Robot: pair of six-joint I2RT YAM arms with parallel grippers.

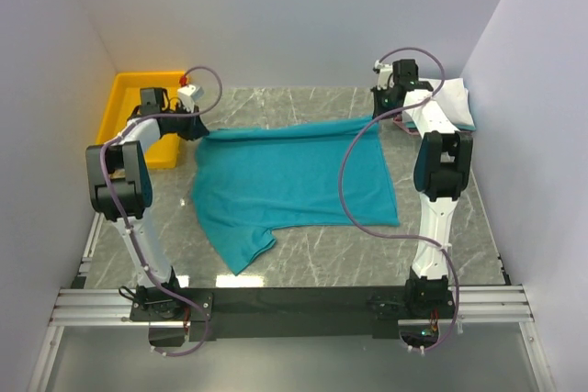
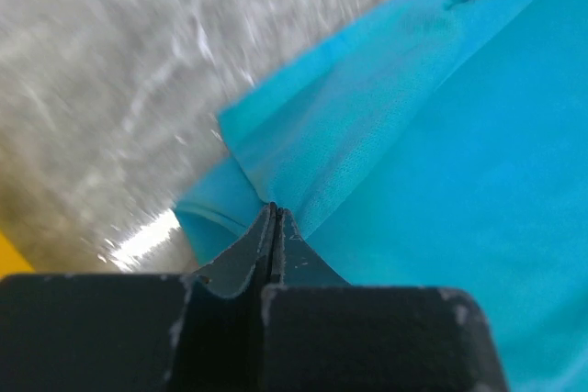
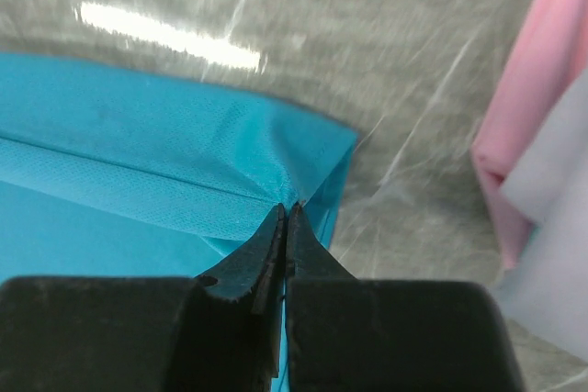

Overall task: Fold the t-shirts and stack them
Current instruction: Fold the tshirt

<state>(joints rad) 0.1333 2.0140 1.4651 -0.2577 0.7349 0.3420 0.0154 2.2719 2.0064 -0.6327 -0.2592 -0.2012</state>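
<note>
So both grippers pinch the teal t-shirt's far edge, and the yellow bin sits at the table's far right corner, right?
Not the bin: the top external view shows the yellow bin at the far left corner, by the left gripper. The rest holds: left gripper and right gripper both pinch the teal t-shirt at its far edge.

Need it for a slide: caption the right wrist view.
Right gripper pinching the teal t-shirt by its corner; pink and white cloth nearby on the marble table.

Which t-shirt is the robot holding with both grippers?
The big teal t-shirt, spread open on the table. The left gripper and right gripper pinch its far corners. The others lie untouched in a folded stack.
</note>
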